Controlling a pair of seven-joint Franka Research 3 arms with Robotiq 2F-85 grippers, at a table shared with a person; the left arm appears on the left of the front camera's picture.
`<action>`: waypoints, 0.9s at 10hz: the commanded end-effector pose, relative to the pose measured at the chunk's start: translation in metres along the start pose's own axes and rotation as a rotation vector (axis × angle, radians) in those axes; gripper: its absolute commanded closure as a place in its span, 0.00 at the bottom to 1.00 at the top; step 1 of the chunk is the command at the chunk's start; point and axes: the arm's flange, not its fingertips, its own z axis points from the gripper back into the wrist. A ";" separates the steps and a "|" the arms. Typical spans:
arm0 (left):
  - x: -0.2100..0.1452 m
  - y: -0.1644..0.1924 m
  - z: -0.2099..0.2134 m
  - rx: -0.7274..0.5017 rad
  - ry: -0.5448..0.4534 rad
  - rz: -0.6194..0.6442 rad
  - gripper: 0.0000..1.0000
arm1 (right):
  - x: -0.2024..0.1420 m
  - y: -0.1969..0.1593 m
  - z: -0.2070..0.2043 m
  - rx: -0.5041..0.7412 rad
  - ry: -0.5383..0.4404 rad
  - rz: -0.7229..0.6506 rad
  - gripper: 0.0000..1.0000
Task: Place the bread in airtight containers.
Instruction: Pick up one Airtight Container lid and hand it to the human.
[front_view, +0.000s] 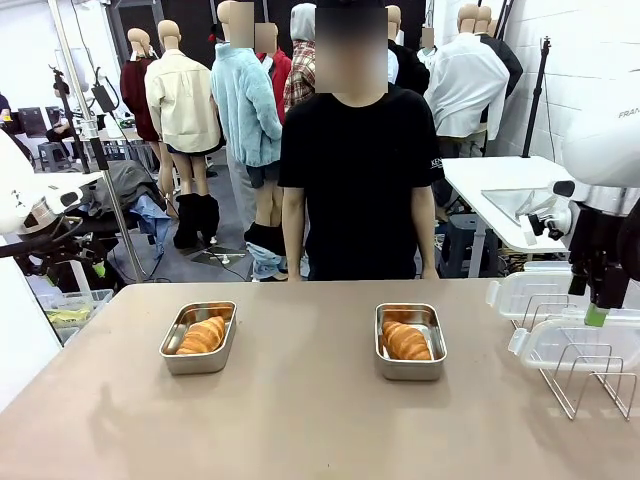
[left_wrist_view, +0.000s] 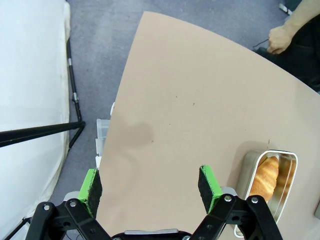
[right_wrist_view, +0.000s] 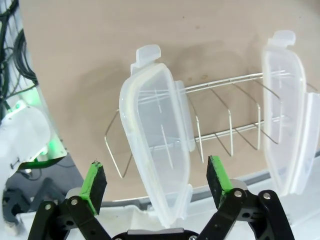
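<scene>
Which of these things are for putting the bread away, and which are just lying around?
For the job: left croissant, right croissant, left tin, right tin, far lid, near lid.
Just lying about: wire rack (it props up the lids), clear box at the far left.

Your table (front_view: 300, 420) carries two uncovered tins, well apart. The left tin (front_view: 172, 352) holds one croissant (front_view: 203, 335), and the right tin (front_view: 410, 368) holds a second croissant (front_view: 406, 341). On the wire rack (front_view: 575, 385) rest a nearer lid (front_view: 575, 345) and a farther lid (front_view: 525, 295). Your right gripper (front_view: 597, 312) hangs at the nearer lid.
</scene>
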 end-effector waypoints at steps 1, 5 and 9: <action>0.001 0.001 0.002 0.009 -0.008 -0.004 0.00 | 0.006 -0.005 -0.012 -0.016 0.010 -0.069 0.00; 0.001 0.001 0.002 0.009 -0.008 -0.004 0.00 | 0.014 -0.018 -0.031 -0.022 0.023 -0.109 0.00; 0.001 0.001 0.002 0.009 -0.008 -0.004 0.00 | 0.016 -0.020 -0.035 -0.028 0.028 -0.109 0.09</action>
